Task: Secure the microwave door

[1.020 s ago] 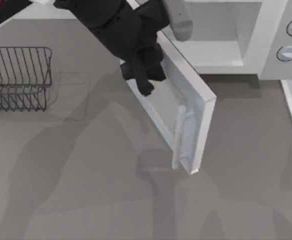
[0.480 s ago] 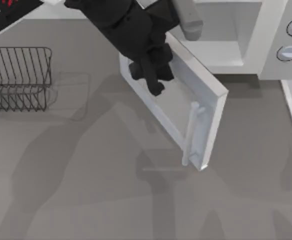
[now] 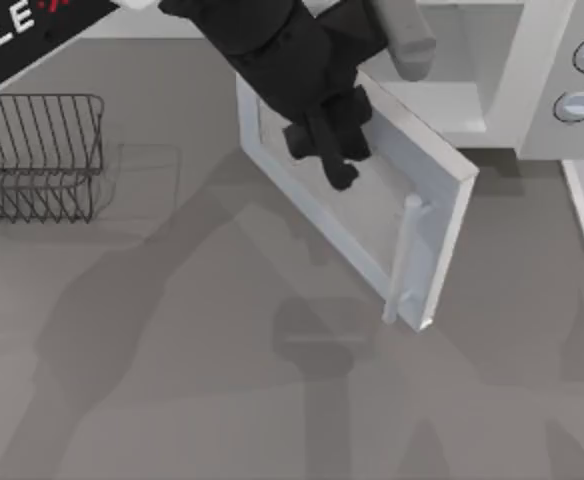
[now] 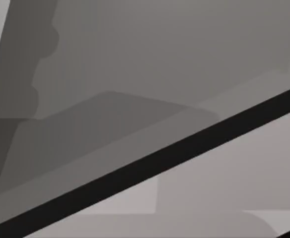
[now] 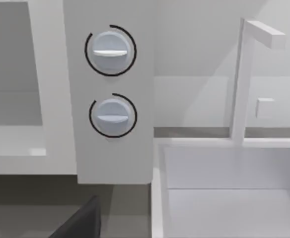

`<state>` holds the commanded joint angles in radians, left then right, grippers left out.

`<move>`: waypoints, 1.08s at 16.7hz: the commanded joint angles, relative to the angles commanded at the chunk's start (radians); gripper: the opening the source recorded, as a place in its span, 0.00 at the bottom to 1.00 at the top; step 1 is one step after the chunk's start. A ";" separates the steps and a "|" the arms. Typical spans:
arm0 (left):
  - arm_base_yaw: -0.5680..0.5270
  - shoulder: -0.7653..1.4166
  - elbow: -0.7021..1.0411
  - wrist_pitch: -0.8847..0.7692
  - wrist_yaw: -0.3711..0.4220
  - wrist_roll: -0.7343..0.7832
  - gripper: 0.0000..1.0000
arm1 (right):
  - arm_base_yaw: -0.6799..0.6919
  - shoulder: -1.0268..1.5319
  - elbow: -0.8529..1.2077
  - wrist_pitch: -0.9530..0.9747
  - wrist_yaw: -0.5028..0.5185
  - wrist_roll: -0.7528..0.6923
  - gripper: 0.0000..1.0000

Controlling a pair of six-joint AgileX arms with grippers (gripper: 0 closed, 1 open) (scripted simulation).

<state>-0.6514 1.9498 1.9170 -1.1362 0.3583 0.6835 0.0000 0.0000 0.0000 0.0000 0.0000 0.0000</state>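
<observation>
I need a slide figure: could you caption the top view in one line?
Left gripper pressed against the half-open microwave door, beside the microwave.

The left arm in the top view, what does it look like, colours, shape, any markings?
The left arm is matte black and chunky, built of rounded blocky segments, narrowing to a black left gripper with two stubby fingers. One light-grey cylindrical link with a rounded end stands out by the wrist. A black panel at the top left corner carries white capital letters and a red mark. No cables are visible.
</observation>
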 joint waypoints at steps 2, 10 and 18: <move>0.000 0.000 0.000 0.000 0.000 0.000 0.00 | 0.000 0.000 0.000 0.000 0.000 0.000 1.00; -0.034 0.041 -0.006 -0.038 0.006 -0.027 0.00 | 0.000 0.000 0.000 0.000 0.000 0.000 1.00; -0.035 0.045 0.064 -0.006 -0.014 -0.038 0.00 | 0.000 0.000 0.000 0.000 0.000 0.000 1.00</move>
<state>-0.6864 1.9946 1.9812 -1.1421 0.3438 0.6455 0.0000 0.0000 0.0000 0.0000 0.0000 0.0000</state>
